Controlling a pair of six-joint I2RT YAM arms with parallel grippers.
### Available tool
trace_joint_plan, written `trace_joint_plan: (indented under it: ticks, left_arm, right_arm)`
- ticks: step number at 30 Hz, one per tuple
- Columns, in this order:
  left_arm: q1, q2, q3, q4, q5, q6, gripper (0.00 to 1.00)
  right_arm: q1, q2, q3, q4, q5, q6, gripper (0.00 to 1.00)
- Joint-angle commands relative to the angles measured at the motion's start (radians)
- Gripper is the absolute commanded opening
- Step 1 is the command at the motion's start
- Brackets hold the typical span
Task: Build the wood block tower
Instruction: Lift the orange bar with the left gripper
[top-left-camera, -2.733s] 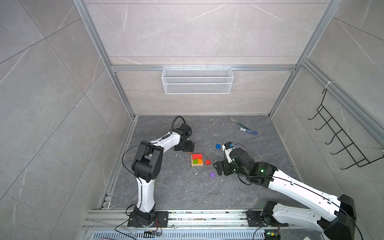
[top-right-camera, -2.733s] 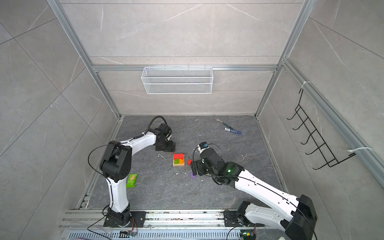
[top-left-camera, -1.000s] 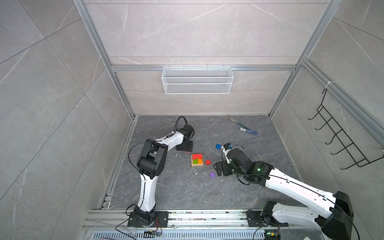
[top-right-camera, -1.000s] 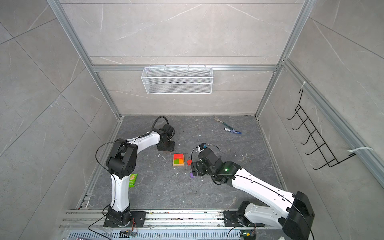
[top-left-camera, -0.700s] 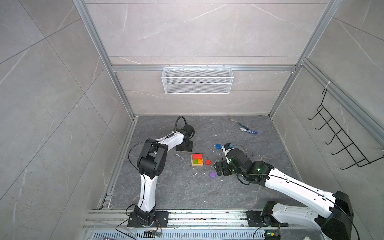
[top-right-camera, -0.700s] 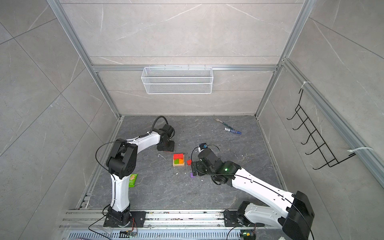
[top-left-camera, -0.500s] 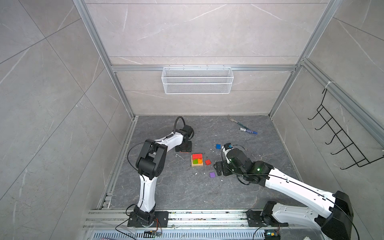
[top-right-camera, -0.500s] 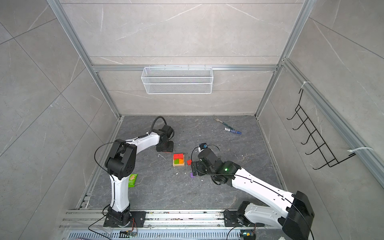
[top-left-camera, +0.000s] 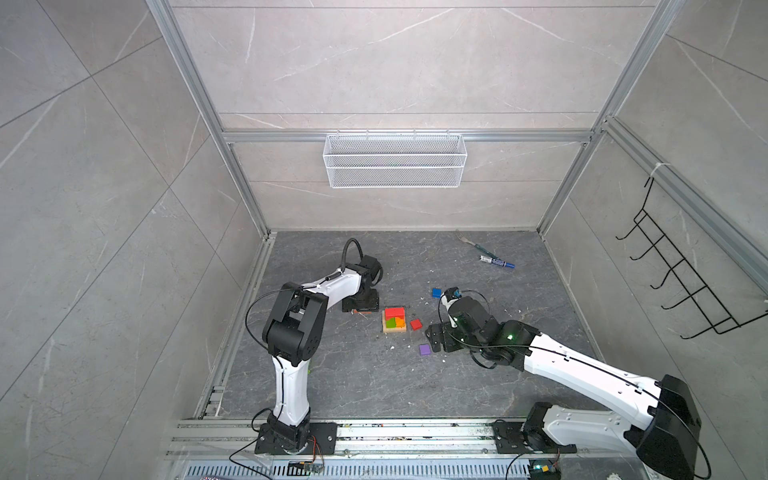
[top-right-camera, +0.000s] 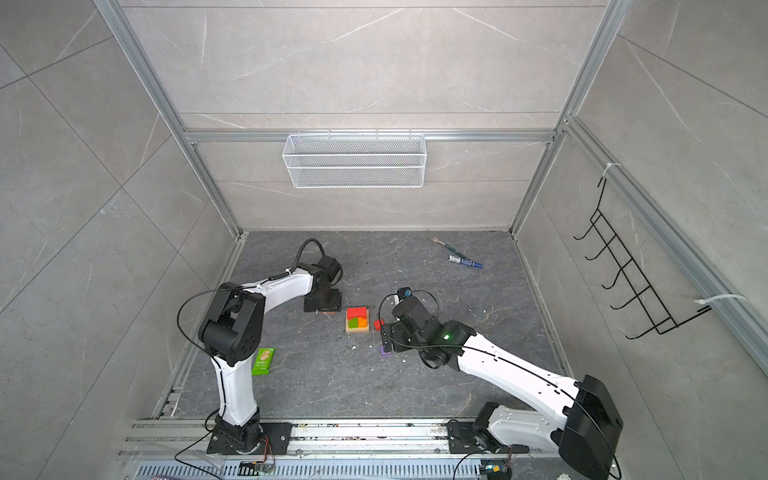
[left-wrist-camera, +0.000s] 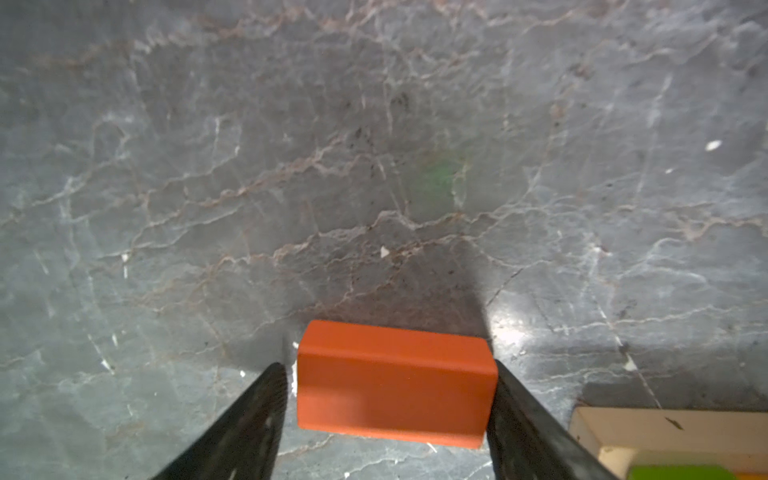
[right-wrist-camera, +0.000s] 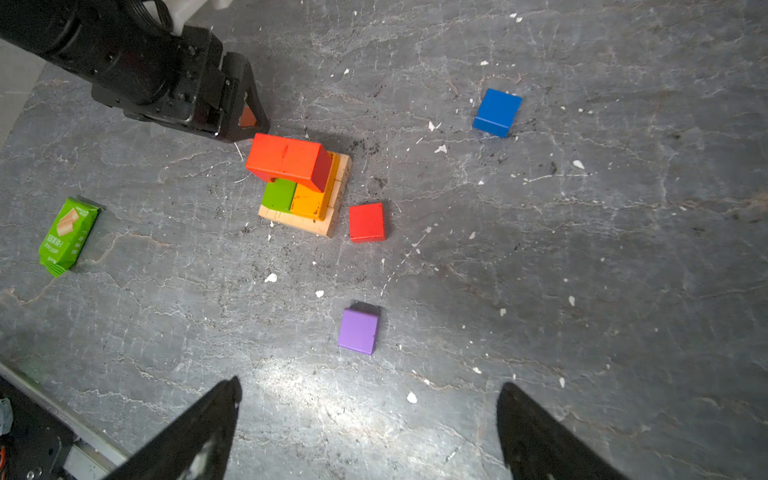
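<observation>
Since a second ago the left elbow has swung slightly out from the tower (right-wrist-camera: 299, 183) and no block but the orange bar has shifted. The left gripper (left-wrist-camera: 388, 365) sits low on the left-arm side of the tower, spread astride the orange bar (left-wrist-camera: 395, 395). The bar lies on the floor just beside the tower. There's a sliver of gap at one jaw and the other looks to be touching, so it isn't pinched; my guess is it's squaring up for a re-grip. The red arch (right-wrist-camera: 286, 160) covers only half of the green bar (right-wrist-camera: 278, 195) and amber bar (right-wrist-camera: 307, 201), so the free half probably takes the orange bar. The right gripper (right-wrist-camera: 370, 386) is spread wide and empty. It hangs well clear on the other side of the tower, likely to avoid bumping it while staying handy for the cubes. Count:
- 1 tower on a tan base (right-wrist-camera: 307, 224); seams suggest several bars, number unclear
- 1 arch, 1 green bar, 1 amber bar, 1 orange bar
- 1 red cube (right-wrist-camera: 366, 222) just beside the tower
- 1 purple cube (right-wrist-camera: 358, 331) between the tower and the right gripper
- 1 blue cube (right-wrist-camera: 496, 112) well apart
- 1 wrapper (right-wrist-camera: 68, 235), 1 marker (top-left-camera: 496, 262) and 1 fork (top-left-camera: 467, 241), all unrelated to the build
</observation>
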Motion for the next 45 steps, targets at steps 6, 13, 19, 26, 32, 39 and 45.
trace_joint_plan:
  ticks: [6, 13, 19, 26, 32, 39, 45]
  left_arm:
    - [0.004, 0.033, 0.025, -0.121, 0.017, 0.014, 0.77]
    - [0.005, 0.048, 0.032, -0.108, 0.033, 0.044, 0.69]
    - [0.006, 0.048, 0.038, -0.099, 0.008, 0.083, 0.73]
    - [0.011, 0.061, 0.05, -0.067, -0.002, 0.169, 0.82]
    - [0.011, 0.091, 0.051, -0.032, 0.034, 0.229, 0.74]
    - [0.012, 0.084, 0.019, -0.024, 0.039, 0.224, 0.69]
    - [0.012, 0.067, -0.007, -0.027, 0.036, 0.211, 0.63]
  right_arm:
    - [-0.003, 0.009, 0.018, 0.009, -0.01, 0.015, 0.96]
    - [-0.003, 0.009, 0.025, -0.001, -0.005, 0.008, 0.96]
    - [-0.003, 0.011, 0.036, -0.01, -0.008, 0.007, 0.96]
    - [-0.003, 0.001, 0.039, -0.021, -0.006, 0.004, 0.96]
    - [-0.003, -0.009, 0.038, -0.043, 0.002, -0.001, 0.95]
    - [-0.003, -0.004, 0.026, -0.033, -0.002, 0.009, 0.95]
    - [-0.003, 0.008, 0.028, -0.025, -0.008, 0.011, 0.95]
